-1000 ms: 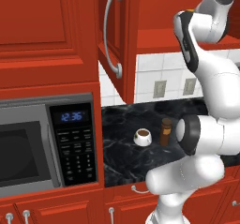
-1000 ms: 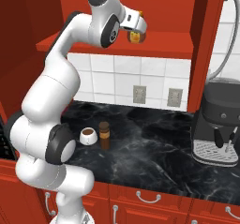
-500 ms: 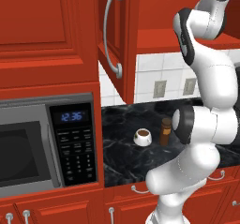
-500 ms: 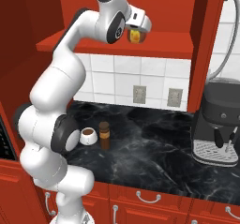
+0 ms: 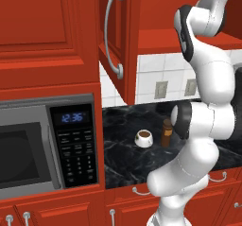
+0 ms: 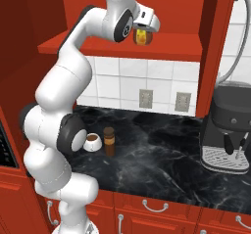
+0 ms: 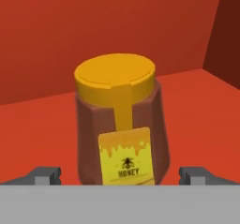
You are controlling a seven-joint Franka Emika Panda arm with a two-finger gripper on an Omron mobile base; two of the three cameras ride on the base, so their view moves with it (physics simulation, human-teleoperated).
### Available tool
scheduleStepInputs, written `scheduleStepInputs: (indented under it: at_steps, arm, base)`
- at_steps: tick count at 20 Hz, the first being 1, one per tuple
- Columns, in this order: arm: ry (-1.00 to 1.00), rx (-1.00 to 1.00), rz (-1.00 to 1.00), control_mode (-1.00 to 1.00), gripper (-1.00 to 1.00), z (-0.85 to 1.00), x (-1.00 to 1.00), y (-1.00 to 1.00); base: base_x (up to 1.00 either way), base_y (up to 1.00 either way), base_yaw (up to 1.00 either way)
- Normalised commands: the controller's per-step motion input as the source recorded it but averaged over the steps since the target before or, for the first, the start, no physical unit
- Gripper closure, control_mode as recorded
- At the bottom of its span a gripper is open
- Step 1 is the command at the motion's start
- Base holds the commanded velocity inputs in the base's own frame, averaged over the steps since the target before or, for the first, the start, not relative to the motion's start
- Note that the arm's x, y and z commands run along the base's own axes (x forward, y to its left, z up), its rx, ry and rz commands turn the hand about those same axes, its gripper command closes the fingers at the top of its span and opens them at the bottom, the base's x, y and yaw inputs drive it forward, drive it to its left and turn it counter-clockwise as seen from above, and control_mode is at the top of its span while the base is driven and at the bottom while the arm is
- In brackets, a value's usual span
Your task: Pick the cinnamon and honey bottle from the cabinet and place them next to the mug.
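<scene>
With its door swung open, the cabinet (image 5: 113, 40) is where I see the hand (image 6: 144, 30) raised to the shelf, fingers (image 7: 44, 176) spread wide either side of the upright honey bottle (image 7: 119, 124), gripping nothing. On the tabletop (image 6: 162, 150), cinnamon (image 6: 109, 141) stands just beside the mug (image 6: 91, 141).

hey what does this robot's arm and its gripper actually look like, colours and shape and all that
The arm is glossy white, built of rounded, tube-like segments with dark grey to black joint caps, including a large round one low down. No loose cables or markings show. The gripper ends in two small grey fingertips with blunt, blocky ends, on a white hand.
</scene>
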Motion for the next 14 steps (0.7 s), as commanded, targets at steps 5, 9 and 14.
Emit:
scheduleStepInputs:
  at_steps: [5,9,14]
  arm:
    - [0.0,0.0,0.0,-1.0,-1.0,-0.05,0.0,0.0]
    - [0.0,0.0,0.0,-1.0,-1.0,-0.11,0.04,0.0]
    - [0.0,0.0,0.0,-1.0,-1.0,-0.05,0.1,0.0]
  base:
    - [0.0,0.0,0.0]
    - [0.0,0.0,0.0]
    - [0.0,0.0,0.0]
